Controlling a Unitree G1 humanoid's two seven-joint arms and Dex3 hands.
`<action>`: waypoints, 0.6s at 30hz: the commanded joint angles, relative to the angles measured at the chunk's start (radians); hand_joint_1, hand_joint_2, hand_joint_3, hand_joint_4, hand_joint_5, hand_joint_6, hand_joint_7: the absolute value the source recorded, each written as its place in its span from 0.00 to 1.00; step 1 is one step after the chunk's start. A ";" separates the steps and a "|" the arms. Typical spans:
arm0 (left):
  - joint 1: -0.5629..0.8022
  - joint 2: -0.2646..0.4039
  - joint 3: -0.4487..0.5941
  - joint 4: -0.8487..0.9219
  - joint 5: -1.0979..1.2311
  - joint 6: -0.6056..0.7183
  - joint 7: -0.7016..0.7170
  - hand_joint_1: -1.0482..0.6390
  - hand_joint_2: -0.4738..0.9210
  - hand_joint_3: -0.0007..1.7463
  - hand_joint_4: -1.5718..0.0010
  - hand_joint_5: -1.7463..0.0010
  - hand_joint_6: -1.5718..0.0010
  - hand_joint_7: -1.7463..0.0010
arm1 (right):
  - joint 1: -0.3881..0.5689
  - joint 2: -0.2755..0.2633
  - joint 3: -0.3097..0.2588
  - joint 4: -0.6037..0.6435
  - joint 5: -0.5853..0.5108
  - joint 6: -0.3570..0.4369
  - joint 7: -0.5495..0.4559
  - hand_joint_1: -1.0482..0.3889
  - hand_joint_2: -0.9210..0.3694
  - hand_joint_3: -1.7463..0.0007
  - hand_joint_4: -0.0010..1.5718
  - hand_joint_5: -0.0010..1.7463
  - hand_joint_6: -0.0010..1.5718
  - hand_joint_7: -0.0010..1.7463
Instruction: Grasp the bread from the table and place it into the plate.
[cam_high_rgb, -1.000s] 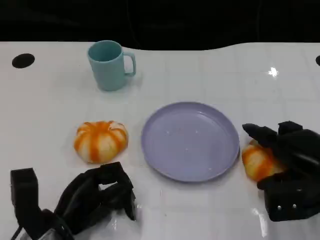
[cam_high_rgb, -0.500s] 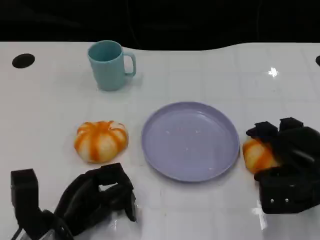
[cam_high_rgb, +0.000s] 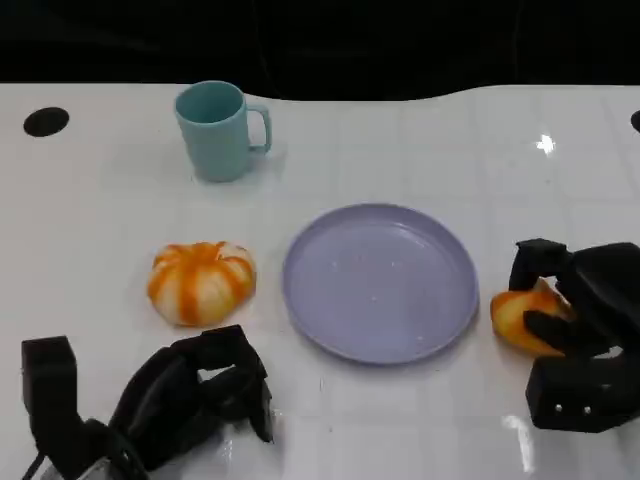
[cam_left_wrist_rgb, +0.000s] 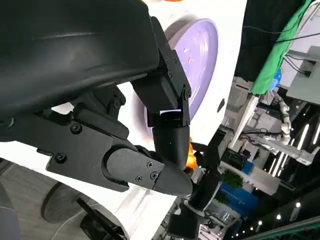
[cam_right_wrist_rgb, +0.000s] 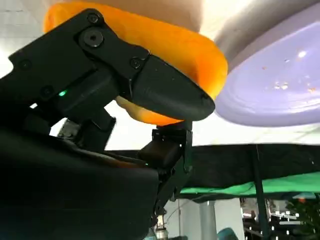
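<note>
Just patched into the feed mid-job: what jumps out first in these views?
The right hand grips an orange bread just off the right edge of the lavender plate at the table's middle. A second orange-and-white bread sits untouched left of the plate, with the left hand hovering above the table near it. A teal mug stands upright toward the far left.

Head view looks down; wrist views sit close — all share the plate (cam_high_rgb: 380, 283).

Bread (cam_high_rgb: 518, 316) in right robot hand (cam_high_rgb: 575, 320)
</note>
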 joint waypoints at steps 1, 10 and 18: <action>0.022 0.013 0.003 -0.013 -0.001 0.016 0.014 0.20 0.96 0.00 0.39 0.19 0.39 0.43 | -0.016 -0.012 0.000 0.008 -0.001 -0.017 -0.044 0.00 0.00 0.09 1.00 1.00 1.00 1.00; 0.023 0.011 0.006 -0.017 -0.003 0.019 0.012 0.21 0.96 0.00 0.39 0.19 0.39 0.43 | -0.018 -0.010 -0.004 -0.005 -0.012 -0.037 -0.190 0.00 0.00 0.11 1.00 1.00 1.00 1.00; 0.019 0.011 0.005 -0.011 0.001 0.014 0.015 0.21 0.96 0.00 0.38 0.19 0.39 0.43 | -0.023 -0.017 -0.029 -0.036 0.004 -0.054 -0.245 0.00 0.00 0.10 1.00 1.00 1.00 1.00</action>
